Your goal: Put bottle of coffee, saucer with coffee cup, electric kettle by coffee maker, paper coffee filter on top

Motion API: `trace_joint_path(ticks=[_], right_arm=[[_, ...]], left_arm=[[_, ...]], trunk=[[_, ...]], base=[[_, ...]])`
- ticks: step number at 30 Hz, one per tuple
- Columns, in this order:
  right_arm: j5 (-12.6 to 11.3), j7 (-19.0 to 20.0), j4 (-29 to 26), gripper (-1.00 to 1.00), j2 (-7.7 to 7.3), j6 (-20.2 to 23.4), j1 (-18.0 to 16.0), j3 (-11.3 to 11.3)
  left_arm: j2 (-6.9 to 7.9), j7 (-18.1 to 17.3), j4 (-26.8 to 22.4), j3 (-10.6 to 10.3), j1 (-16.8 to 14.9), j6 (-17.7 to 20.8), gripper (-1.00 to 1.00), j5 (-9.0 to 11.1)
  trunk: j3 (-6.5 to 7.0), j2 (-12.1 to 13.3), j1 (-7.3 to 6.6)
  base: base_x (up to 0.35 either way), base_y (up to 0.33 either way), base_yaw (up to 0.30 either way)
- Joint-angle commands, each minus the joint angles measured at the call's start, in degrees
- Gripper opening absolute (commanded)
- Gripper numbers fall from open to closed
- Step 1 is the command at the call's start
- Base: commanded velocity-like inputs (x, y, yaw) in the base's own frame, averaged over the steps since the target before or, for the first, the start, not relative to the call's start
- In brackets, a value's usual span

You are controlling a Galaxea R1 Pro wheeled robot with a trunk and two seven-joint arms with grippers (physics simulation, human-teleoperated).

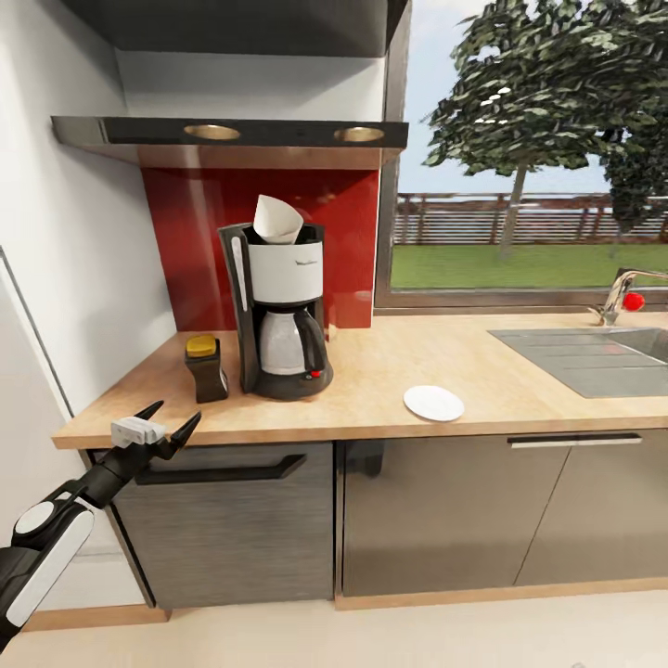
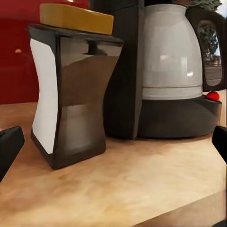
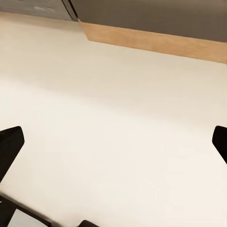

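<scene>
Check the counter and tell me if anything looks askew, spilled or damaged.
Nothing is spilled or damaged. The paper filter sits tilted in the top of the coffee maker, leaning left. The coffee jar stands upright beside it, and the saucer lies flat, with no cup on it.

On the kitchen countertop (image 1: 482, 371), the bottle of coffee (image 1: 205, 367) stands upright just beside the filter-topped coffee maker (image 1: 278, 311).

Black-and-white coffee maker (image 1: 278, 311), gold-capped brown bottle of coffee (image 1: 205, 367), white saucer (image 1: 433, 403), light wood-grain countertop (image 1: 464, 371).
</scene>
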Motion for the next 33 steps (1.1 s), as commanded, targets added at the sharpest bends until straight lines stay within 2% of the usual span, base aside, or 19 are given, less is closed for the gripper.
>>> trace_joint_path(ticks=[1, 3, 5, 7, 8, 9, 13, 16, 17, 18, 20, 22, 24, 25, 26, 27, 29, 31, 33], right_arm=[[-0.61, 0.07, 0.03, 1.00, -0.08, -0.32, -0.11, 0.41], [-0.61, 0.08, 0.06, 1.00, -0.11, -0.32, -0.11, 0.34], [-0.61, 0.11, 0.09, 1.00, -0.17, -0.32, -0.11, 0.29], [-0.57, 0.13, 0.11, 1.00, -0.23, -0.32, -0.11, 0.24], [-0.56, 0.15, 0.12, 1.00, -0.32, -0.32, -0.11, 0.20], [-0.55, 0.20, 0.12, 1.00, -0.35, -0.32, -0.11, 0.18], [-0.58, 2.67, 1.85, 1.00, -0.61, -0.74, -0.11, -0.02], [-0.64, 5.32, 4.05, 1.00, -0.64, -2.60, -0.11, -0.13], [-0.66, 7.69, 5.68, 1.00, -0.69, -4.33, -0.11, -0.19], [-0.73, 12.47, 9.00, 1.00, -0.73, -6.74, -0.11, -0.36], [-0.78, 14.03, 10.35, 1.00, -0.74, -7.38, -0.11, -0.42], [-0.84, 15.69, 11.97, 1.00, -0.75, -8.09, -0.11, -0.48], [-0.86, 16.25, 12.61, 1.00, -0.76, -8.36, -0.11, -0.50], [-0.87, 16.60, 13.28, 1.00, -0.77, -8.55, -0.11, -0.53], [-0.87, 16.65, 13.45, 1.00, -0.77, -8.57, -0.11, -0.60], [-0.88, 16.72, 13.83, 1.00, -0.77, -8.61, -0.11, -0.83], [-0.90, 16.75, 15.40, 1.00, -0.76, -8.65, -0.11, -1.84], [-0.95, 16.79, 16.55, 1.00, -0.76, -8.66, -0.11, -3.00], [-1.01, 16.90, 17.86, 1.00, -0.76, -8.64, -0.11, -5.67]], left_arm=[[0.06, -0.39, -0.19, -0.13, -0.05, -0.11, 1.00, 0.50], [0.06, -1.36, -0.60, -0.12, -0.05, -0.06, 1.00, 0.53], [0.06, -4.55, -0.83, -0.17, -0.05, 0.03, 1.00, 0.61], [0.06, -10.06, -0.70, -0.24, -0.05, 0.16, 1.00, 0.67], [0.04, -14.70, -0.37, -0.31, -0.05, 0.38, 1.00, 0.73], [-0.01, -16.89, -0.15, -0.36, -0.05, 0.56, 1.00, 0.75], [-2.29, -34.28, 1.60, -0.60, 0.03, 5.14, 1.00, 0.82], [-3.23, -40.33, 2.95, -0.61, 0.54, 7.09, 1.00, 0.84], [-3.71, -43.91, 4.64, -0.64, 1.02, 7.91, 1.00, 0.83], [-5.17, -49.96, 10.09, -0.66, 1.57, 8.57, 1.00, 0.83], [-5.94, -52.75, 13.71, -0.66, 1.71, 8.64, 1.00, 0.83], [-7.14, -57.83, 21.97, -0.68, 1.86, 8.10, 1.00, 0.80], [-7.70, -60.69, 28.47, -0.63, 1.91, 6.53, 1.00, 0.77], [-8.08, -64.29, 39.07, -0.64, 1.95, 3.26, 1.00, 0.71], [-8.16, -65.30, 41.98, -0.64, 1.95, 2.35, 1.00, 0.66], [-8.30, -67.09, 47.73, -0.64, 1.96, 0.78, 1.00, 0.56], [-9.00, -67.23, 61.29, -0.59, 1.96, -1.57, 1.00, 0.45], [-9.38, -67.23, 66.60, -0.55, 1.97, -2.52, 1.00, 0.42], [-9.68, -67.23, 70.38, -0.50, 1.97, -3.13, 1.00, 0.43]], trunk=[[-0.06, -0.03, -0.01], [-0.06, -0.03, -0.01], [-0.06, -0.03, -0.01], [-0.06, -0.03, -0.01], [-0.06, -0.03, -0.01], [-0.06, -0.03, -0.01], [-0.06, -0.03, -0.01], [-0.06, -0.03, -0.01], [-0.06, -0.03, -0.01], [-0.06, -0.03, -0.01], [-0.06, -0.03, -0.01], [-0.06, -0.03, -0.01], [-0.06, -0.03, -0.01], [-0.06, -0.03, -0.01], [-0.06, -0.03, -0.01], [-0.06, -0.03, -0.01], [-0.06, -0.03, -0.01], [-0.06, -0.03, -0.01], [-0.06, -0.03, -0.01]], base=[[-0.012, 0.000, 0.000], [-0.007, 0.000, 0.000], [-0.003, 0.000, 0.000], [-0.002, 0.000, 0.000], [0.000, 0.000, 0.000], [0.000, 0.000, 0.000], [0.000, 0.000, 0.000], [0.000, 0.000, 0.000], [0.000, 0.000, 0.000], [0.000, 0.000, 0.000], [0.000, 0.000, 0.000], [0.000, 0.000, 0.000], [0.000, 0.000, 0.000], [0.000, 0.000, 0.000], [0.000, 0.000, 0.000], [0.000, 0.000, 0.000], [0.000, 0.000, 0.000], [0.000, 0.000, 0.000], [0.000, 0.000, 0.000]])
